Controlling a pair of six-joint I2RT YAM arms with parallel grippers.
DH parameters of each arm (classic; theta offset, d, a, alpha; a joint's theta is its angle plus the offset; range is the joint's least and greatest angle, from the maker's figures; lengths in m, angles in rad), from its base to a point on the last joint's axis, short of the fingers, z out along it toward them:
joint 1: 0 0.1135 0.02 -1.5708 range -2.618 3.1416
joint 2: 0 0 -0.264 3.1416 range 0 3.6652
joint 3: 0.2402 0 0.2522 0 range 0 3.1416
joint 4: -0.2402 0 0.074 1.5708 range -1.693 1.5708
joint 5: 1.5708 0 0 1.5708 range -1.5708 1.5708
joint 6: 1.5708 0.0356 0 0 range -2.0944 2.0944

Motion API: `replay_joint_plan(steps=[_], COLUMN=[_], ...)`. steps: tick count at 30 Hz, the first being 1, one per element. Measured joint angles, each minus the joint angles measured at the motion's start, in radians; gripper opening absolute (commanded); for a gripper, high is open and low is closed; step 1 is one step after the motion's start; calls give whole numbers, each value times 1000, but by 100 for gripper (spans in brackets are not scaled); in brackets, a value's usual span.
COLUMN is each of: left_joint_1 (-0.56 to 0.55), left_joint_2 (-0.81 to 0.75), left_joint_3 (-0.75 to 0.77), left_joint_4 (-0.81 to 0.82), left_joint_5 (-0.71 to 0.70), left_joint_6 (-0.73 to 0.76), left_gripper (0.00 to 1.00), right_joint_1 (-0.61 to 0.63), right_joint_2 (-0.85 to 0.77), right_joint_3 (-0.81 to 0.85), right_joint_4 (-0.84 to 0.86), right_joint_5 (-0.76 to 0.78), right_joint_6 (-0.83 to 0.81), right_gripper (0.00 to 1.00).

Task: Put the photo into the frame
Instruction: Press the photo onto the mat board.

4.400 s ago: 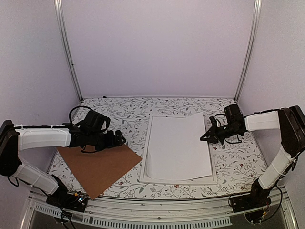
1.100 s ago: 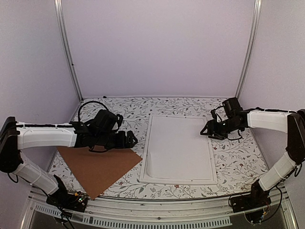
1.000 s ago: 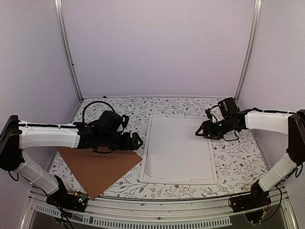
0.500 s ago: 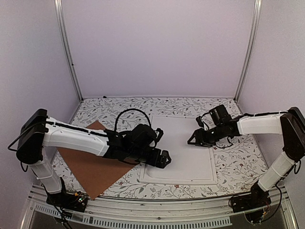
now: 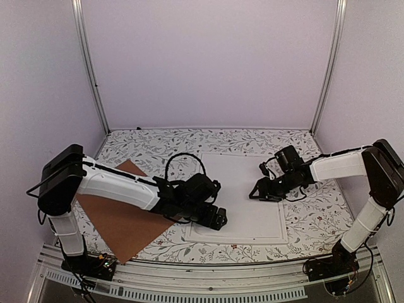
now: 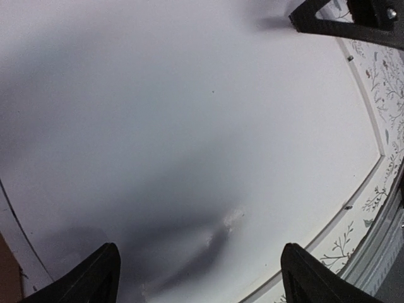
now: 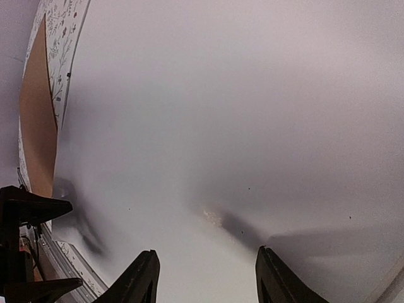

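The frame (image 5: 252, 240) lies flat on the table, white with a narrow raised rim (image 6: 328, 222). Inside it lies the photo (image 5: 243, 189), showing only a plain white side; its printed side is hidden. My left gripper (image 5: 218, 218) hangs low over the sheet's near left part, open with nothing between its fingers (image 6: 201, 281). My right gripper (image 5: 255, 192) is low over the sheet's right middle, also open and empty (image 7: 208, 281). A small patch of glare with a shadow shows on the photo (image 6: 230, 218) ahead of the left gripper, and a similar patch shows on the photo (image 7: 214, 218) ahead of the right gripper.
A brown backing board (image 5: 120, 221) lies on the floral tablecloth left of the frame, under my left arm; its edge shows in the right wrist view (image 7: 38, 126). The tablecloth (image 5: 315, 214) shows right of the frame. Metal posts stand at the back corners.
My left arm swung right from above the brown board to the frame's near left part. My right gripper moved inward over the sheet, which earlier lay skewed and now lies flat.
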Motion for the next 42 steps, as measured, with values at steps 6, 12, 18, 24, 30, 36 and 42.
replay_joint_plan(steps=[6,12,18,24,30,36,42], left_joint_1=[-3,-5,-7,-10,-12,-13,-14], left_joint_2=[0,0,0,0,-11,-12,-29], left_joint_3=[-3,-19,-27,-34,-55,-56,-56], left_joint_4=[-1,-1,2,3,20,21,-9], left_joint_5=[-2,-3,-10,-25,-37,-44,-64], left_joint_6=[-1,-8,-9,-18,-33,-37,-42], left_gripper=[90,90,90,90,90,89,89], right_joint_1=[-10,-26,-31,-31,-31,-31,-31], right_joint_2=[20,20,21,21,21,21,3], right_joint_3=[0,0,1,1,1,14,56], right_joint_4=[-4,-14,-18,-18,-18,-37,-89], right_joint_5=[9,19,19,16,10,6,11], right_joint_6=[-6,-25,-42,-50,-61,-74,-91], right_gripper=[56,56,56,58,59,60,61])
